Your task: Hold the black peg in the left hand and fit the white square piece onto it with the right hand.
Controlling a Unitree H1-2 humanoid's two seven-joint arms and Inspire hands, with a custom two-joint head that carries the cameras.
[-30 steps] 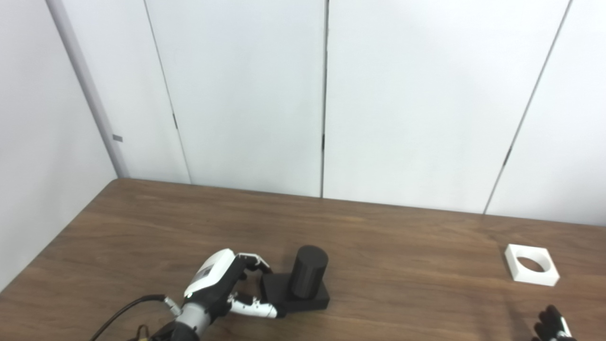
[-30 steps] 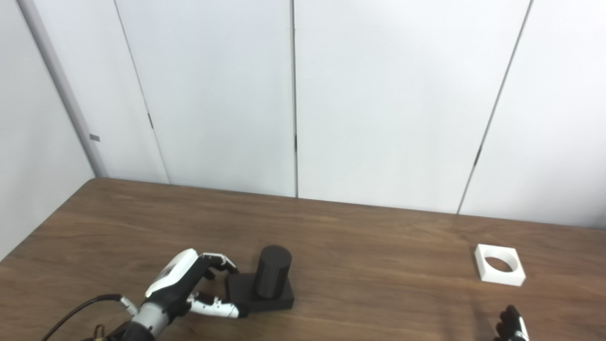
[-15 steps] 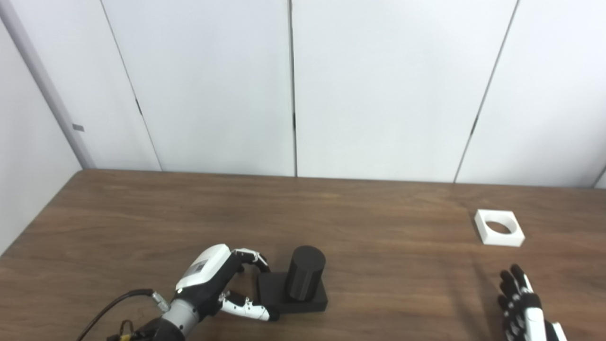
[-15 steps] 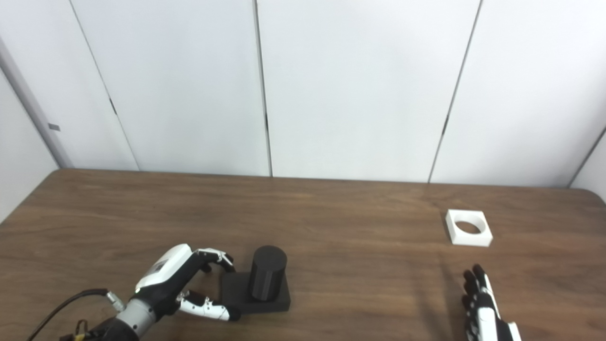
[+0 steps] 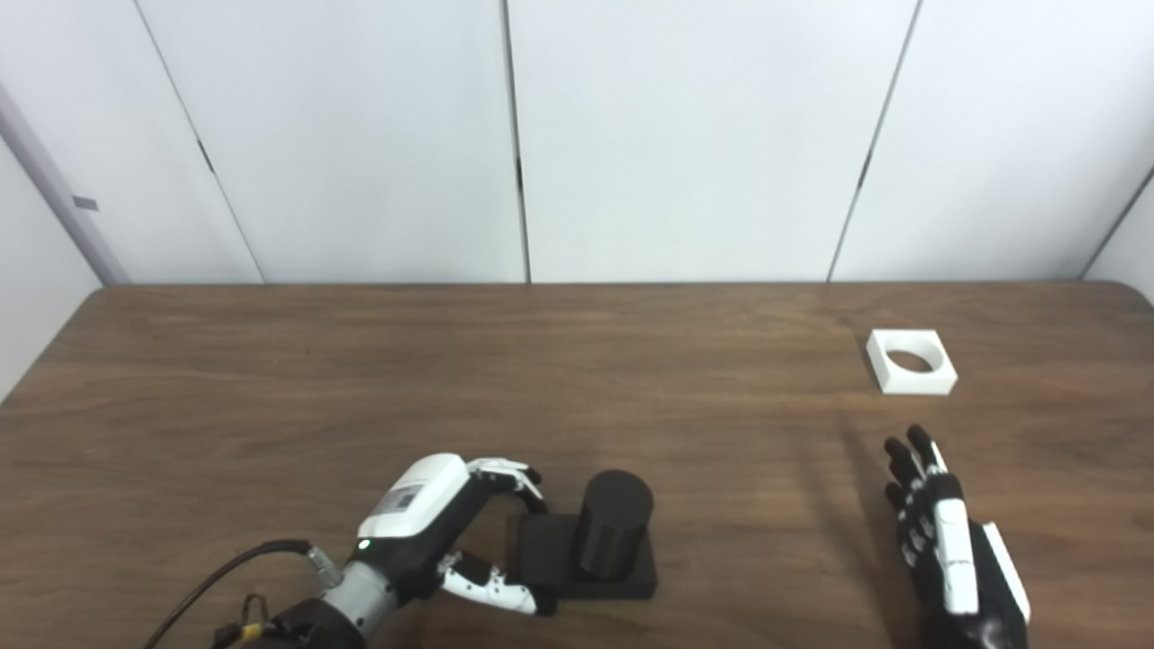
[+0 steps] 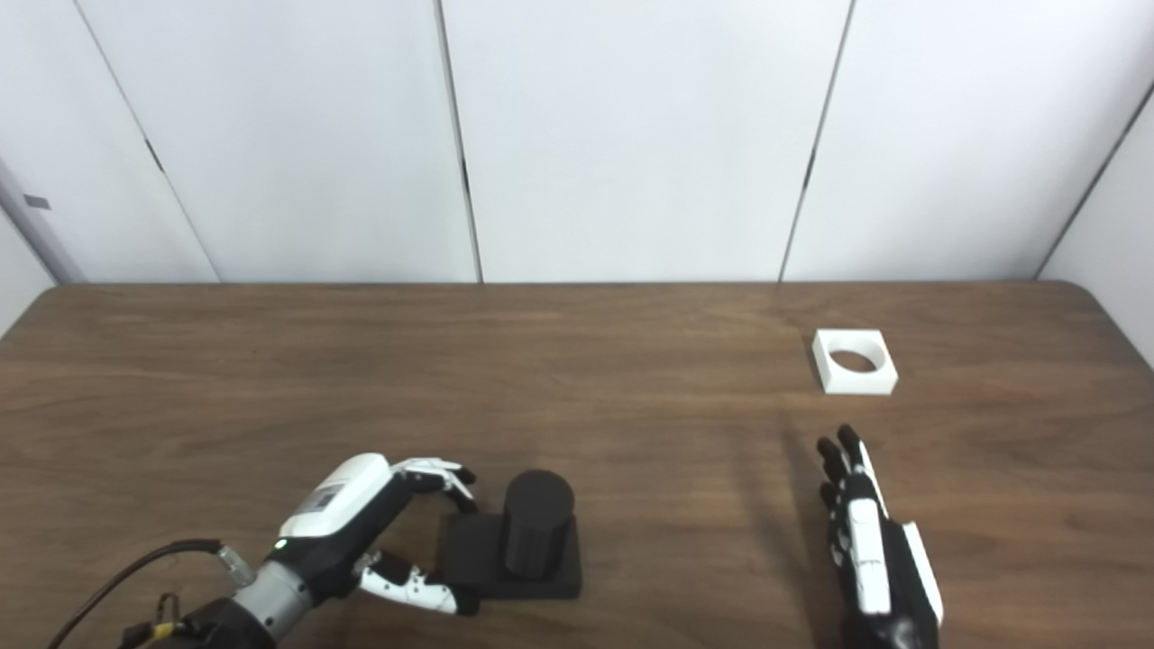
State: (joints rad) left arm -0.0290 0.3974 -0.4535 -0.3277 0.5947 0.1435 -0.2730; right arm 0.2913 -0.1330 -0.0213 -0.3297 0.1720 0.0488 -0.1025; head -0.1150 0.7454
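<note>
The black peg (image 5: 615, 523) is a short upright cylinder on a square black base, near the table's front edge, left of centre. My left hand (image 5: 433, 518) lies at the base's left side, with fingers on its far left corner and thumb along its near left corner, closed on it. The white square piece (image 5: 911, 361), with a round hole, lies flat at the far right of the table. My right hand (image 5: 947, 541) is open and empty, fingers straight and pointing at the white piece from a hand's length nearer me.
The brown wooden table (image 5: 361, 379) ends at white wall panels behind. Its rounded right corner shows in the right eye view (image 6: 1082, 293). A black cable (image 5: 225, 577) trails from my left wrist.
The camera has turned right and tilted down. My right hand has come up from the bottom edge toward the white piece. My left hand has stayed at the peg's base.
</note>
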